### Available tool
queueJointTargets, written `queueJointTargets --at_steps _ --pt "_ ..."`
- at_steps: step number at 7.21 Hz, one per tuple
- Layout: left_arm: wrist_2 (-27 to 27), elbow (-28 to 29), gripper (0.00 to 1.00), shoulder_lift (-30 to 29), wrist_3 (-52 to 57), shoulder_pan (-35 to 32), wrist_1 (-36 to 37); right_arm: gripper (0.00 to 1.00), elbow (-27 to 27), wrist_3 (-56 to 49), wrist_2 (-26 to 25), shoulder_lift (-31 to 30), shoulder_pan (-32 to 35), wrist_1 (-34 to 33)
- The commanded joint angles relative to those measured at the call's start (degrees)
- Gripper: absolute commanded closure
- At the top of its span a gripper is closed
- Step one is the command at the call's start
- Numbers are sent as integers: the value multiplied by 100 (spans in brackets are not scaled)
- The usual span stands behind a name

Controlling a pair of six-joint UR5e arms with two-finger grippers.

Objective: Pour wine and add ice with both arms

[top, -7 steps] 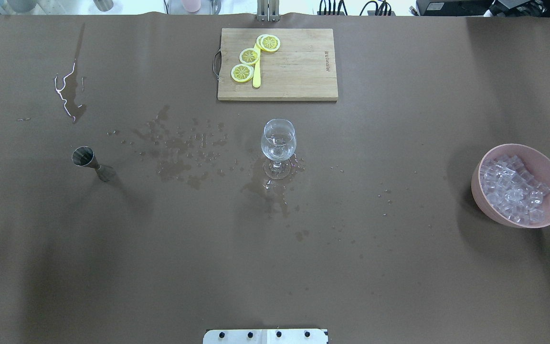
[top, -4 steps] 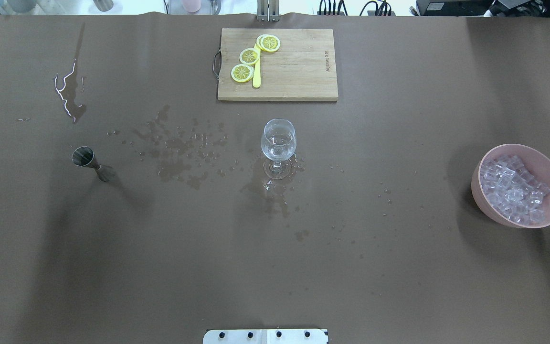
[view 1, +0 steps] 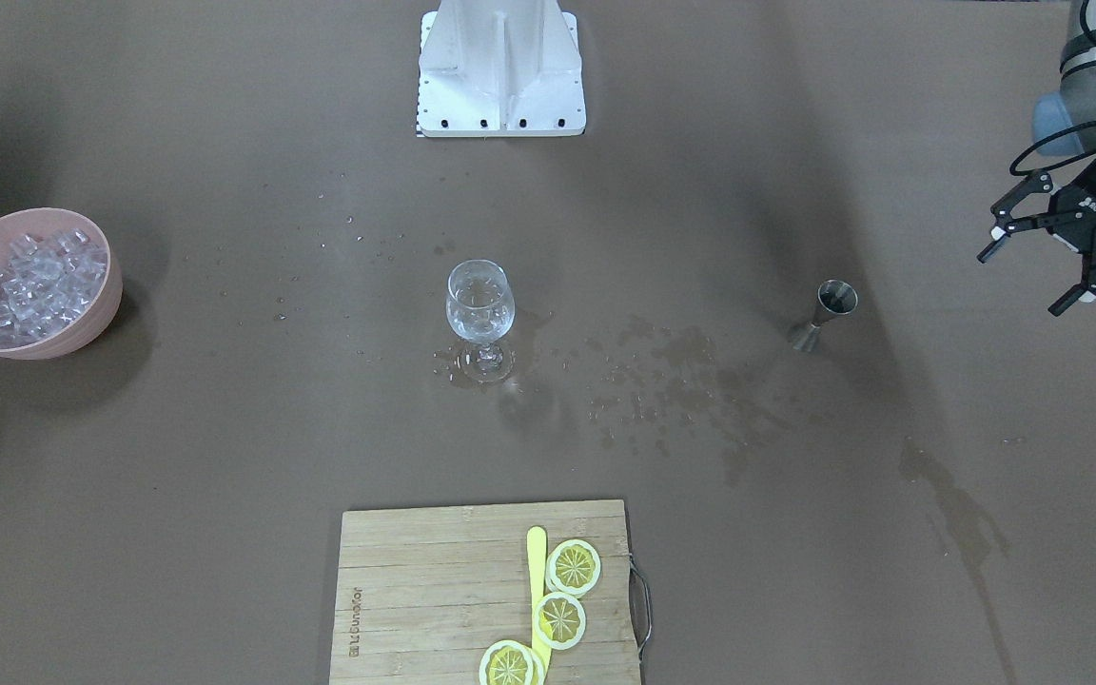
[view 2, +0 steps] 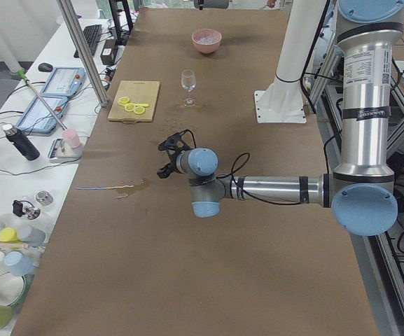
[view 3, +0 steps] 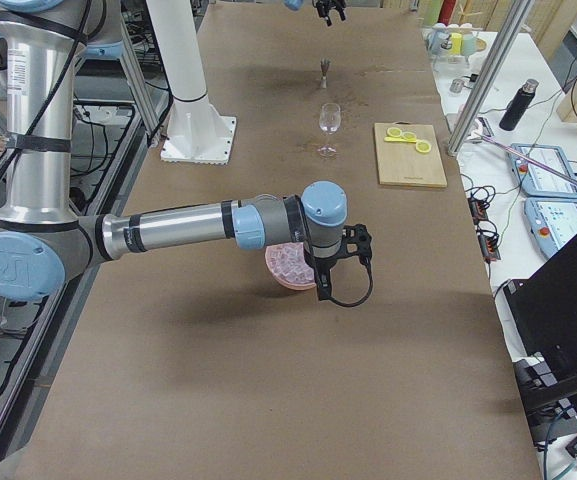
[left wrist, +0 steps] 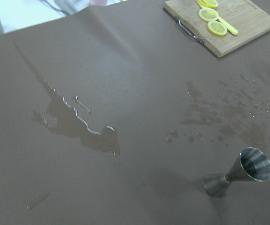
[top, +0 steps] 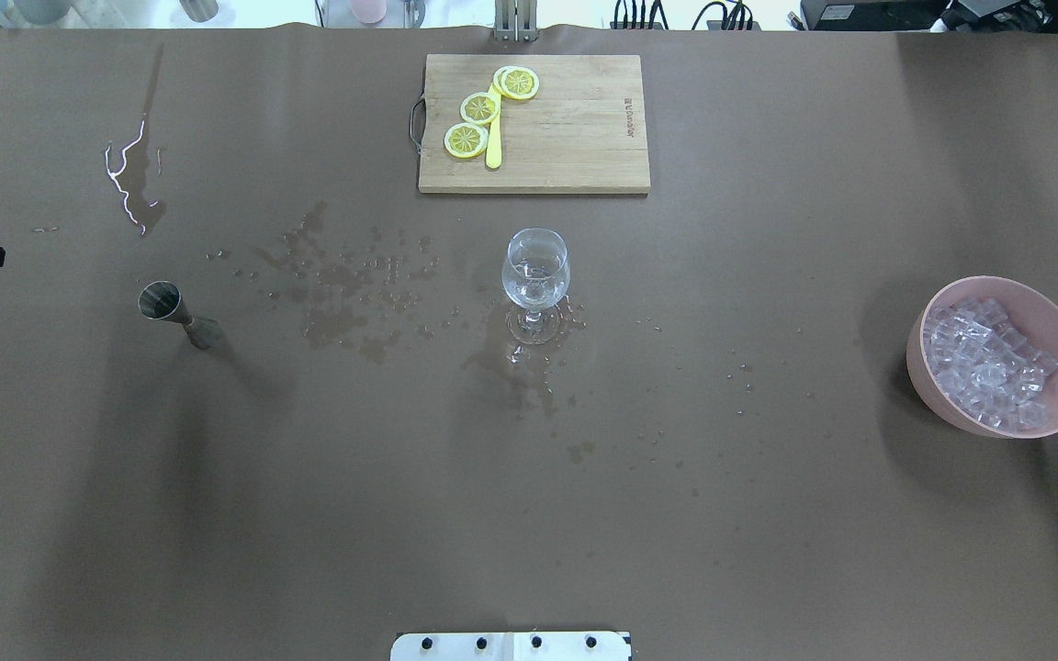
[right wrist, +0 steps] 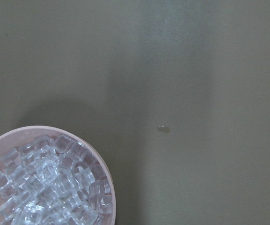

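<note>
Ice (view 1: 29,285) is seen in the front view heaped in a pink bowl (view 1: 91,319) at one end of the worktop (view 1: 225,476), well apart from the glass (view 1: 479,309). The left pincer (view 1: 1021,283) is held spread apart, near the jigger (view 1: 824,314) but not touching it. In the right side view the right pincer (view 3: 336,270) is hung just beside the bowl; it is held apart.

The left arm (view 2: 272,189) and the right arm (view 3: 178,225) are silver-grey tubes with pale blue joint caps, dark rings and a looping black cable near each wrist. The left gripper (view 1: 1019,283) is black, with white lettering that seems to read ROBOTIQ. The white pedestal (view 1: 500,67) has small dark screws along its foot.
</note>
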Motion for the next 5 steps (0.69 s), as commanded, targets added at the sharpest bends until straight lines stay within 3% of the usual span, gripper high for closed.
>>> queueJointTargets --at_steps 1,2,5 --pt "152 224 2 47 -91 634 -650 0 -40 0 0 16 -10 0" --pt "170 338 2 13 -658 1090 -757 0 -49 0 -9 25 -10 0" --pt "1246 357 2 -66 -463 1672 -767 0 -172 0 -9 113 -45 9"
